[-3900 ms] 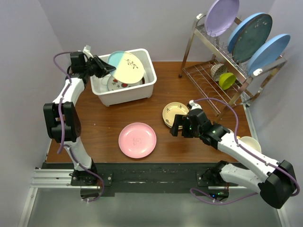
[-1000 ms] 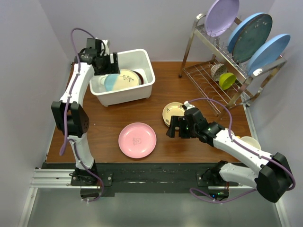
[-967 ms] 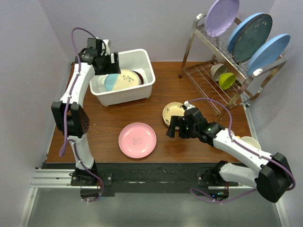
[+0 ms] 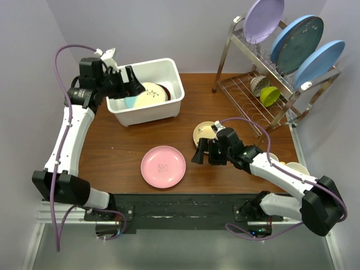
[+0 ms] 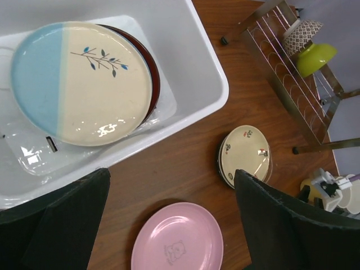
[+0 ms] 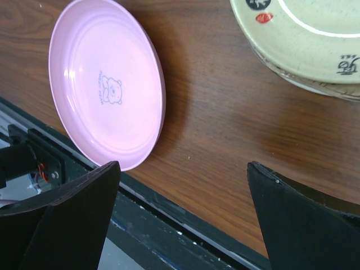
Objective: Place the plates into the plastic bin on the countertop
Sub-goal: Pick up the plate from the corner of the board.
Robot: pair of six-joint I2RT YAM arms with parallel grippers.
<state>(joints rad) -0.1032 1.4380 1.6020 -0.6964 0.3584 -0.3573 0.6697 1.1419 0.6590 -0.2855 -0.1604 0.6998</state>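
In the white rectangular plastic tub (image 5: 197, 67), a round plate (image 5: 81, 81) is half pale blue, half cream, with a blue leafy twig. Under it shows a maroon-rimmed plate (image 5: 156, 76). The round pink plate (image 6: 107, 84) bears a faint bear print. The small tan plate (image 5: 244, 154) has red and dark marks. The bench (image 5: 169, 174) is dark brown wood-grain.

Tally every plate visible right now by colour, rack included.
Pale blue and cream plate, in the bin: 1
Maroon-rimmed plate, under it: 1
Pink plate: 1
Tan plate: 1
Blue plates, upright on the rack: 2
Dark green plate, upright: 1
Lilac plate, upright: 1
Total: at least 8 visible; the bin's stack may hide more.
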